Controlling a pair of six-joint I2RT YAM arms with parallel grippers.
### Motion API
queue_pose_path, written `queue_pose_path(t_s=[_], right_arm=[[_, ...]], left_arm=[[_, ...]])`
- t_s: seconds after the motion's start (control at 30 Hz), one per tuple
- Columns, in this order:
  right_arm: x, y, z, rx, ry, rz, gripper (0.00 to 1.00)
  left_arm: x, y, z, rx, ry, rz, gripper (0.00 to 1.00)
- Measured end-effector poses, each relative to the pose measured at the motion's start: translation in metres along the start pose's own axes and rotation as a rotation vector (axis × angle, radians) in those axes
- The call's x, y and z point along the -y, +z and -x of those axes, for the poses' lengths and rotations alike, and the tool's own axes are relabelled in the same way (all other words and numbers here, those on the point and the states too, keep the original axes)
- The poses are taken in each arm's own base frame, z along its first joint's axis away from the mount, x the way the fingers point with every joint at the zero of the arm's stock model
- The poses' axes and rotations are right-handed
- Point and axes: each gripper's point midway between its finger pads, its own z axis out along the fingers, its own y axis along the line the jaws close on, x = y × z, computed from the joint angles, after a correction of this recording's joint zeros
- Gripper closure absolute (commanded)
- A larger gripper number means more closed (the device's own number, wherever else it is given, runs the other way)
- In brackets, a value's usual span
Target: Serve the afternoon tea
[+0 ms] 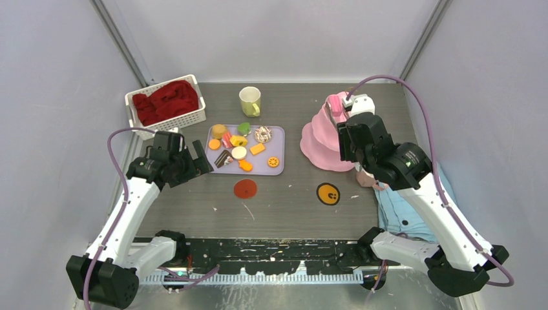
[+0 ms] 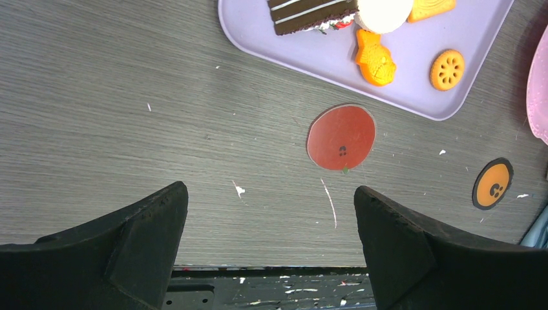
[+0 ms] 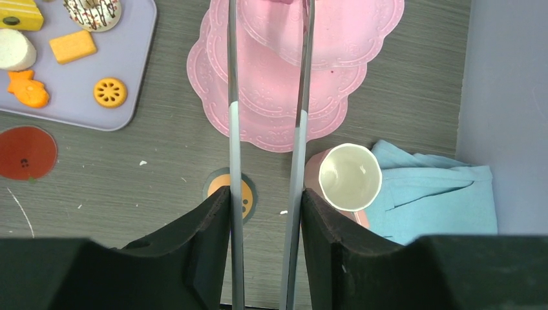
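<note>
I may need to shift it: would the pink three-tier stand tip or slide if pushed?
Likely slides: the pink three-tier stand has its widest tier at the bottom. Its thin scalloped tiers look like light plastic, so probably easy to move.

Soft, even overhead light fills all three views, leaving only faint shadows on the bench (image 1: 284,200). The dark fingers (image 2: 129,252) nearest each wrist camera look slightly soft.

Stand (image 1: 316,141) pink, scalloped embossed rims. Tray (image 1: 276,139) lilac. Far mug (image 1: 250,101) pale yellow-green; right mug (image 3: 349,177) pink, cream inside. Towel (image 3: 433,194) lt blue. Table (image 1: 291,197) grey wood grain. Red disc (image 1: 245,188); orange disc (image 1: 328,194) w/ black rim & dots. Basket (image 1: 184,121) white, cloth (image 1: 167,102) red. Tongs (image 3: 234,97) silver. Cake (image 2: 310,13) dk brown, white stripes
</note>
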Motion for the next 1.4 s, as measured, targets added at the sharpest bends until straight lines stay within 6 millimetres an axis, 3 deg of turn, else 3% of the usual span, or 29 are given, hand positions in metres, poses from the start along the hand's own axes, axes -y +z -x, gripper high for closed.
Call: queue_pose_path(t_s=[0.3,0.47,0.63,0.77,1.03,1.23,1.4], right_arm=[[0.007,-0.021,0.013,0.036,0.023,0.021,0.60],[0.007,-0.041,0.024,0.079,0.043,0.079,0.74],[-0.011,-0.044,0.019,0.057,0.020,0.187,0.89],[-0.044,-0.032,0.007,0.007,-0.009,0.320,0.92],[-0.130,-0.001,-0.032,-0.101,-0.173,0.492,0.94],[-0.149,0.040,-0.069,-0.192,-0.217,0.463,0.91],[-0.156,0.059,-0.090,-0.245,-0.241,0.443,0.98]], left_arm=[[0.000,0.000,0.000,0.000,-0.002,0.000,0.01],[0.000,0.000,0.000,0.000,-0.008,0.000,0.01],[0.001,0.000,0.000,0.001,-0.017,0.001,0.01],[-0.001,0.000,0.001,0.004,-0.018,0.008,0.01],[-0.003,0.000,0.000,0.006,-0.021,0.020,0.01],[-0.004,0.000,0.001,0.008,-0.023,0.026,0.01],[-0.005,0.001,0.000,0.003,-0.023,0.031,0.01]])
